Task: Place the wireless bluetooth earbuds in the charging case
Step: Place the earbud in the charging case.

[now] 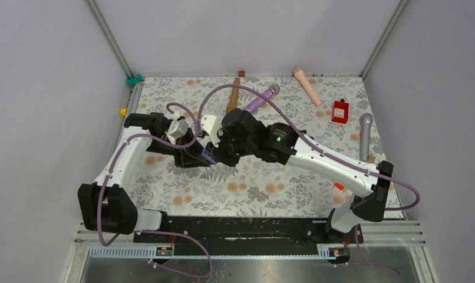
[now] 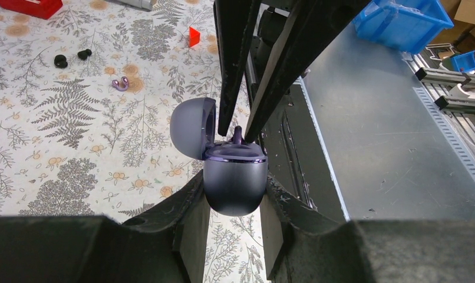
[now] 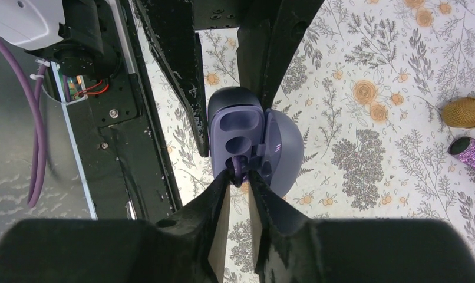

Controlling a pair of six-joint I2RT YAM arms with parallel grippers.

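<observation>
My left gripper [image 2: 235,197] is shut on the dark blue-grey charging case [image 2: 235,183], held off the table with its lid [image 2: 191,127] swung open. My right gripper [image 3: 240,172] is slightly open around a small purple earbud [image 3: 240,165], which sits in the case's open top [image 3: 238,132], where its sockets show. In the left wrist view the earbud [image 2: 237,134] pokes out between the right fingers just above the case. Both grippers meet mid-table in the top view, the left gripper [image 1: 194,154] beside the right gripper [image 1: 214,154]. Two black earbuds [image 2: 60,60] and a lilac earbud [image 2: 121,84] lie on the mat.
On the floral mat lie a purple glitter microphone [image 1: 260,99], a gold one [image 1: 233,97], a pink one [image 1: 306,84], a grey one [image 1: 365,135], a red block [image 1: 340,111] and a small orange piece [image 2: 193,36]. Blue bins [image 2: 403,20] sit beyond the table edge.
</observation>
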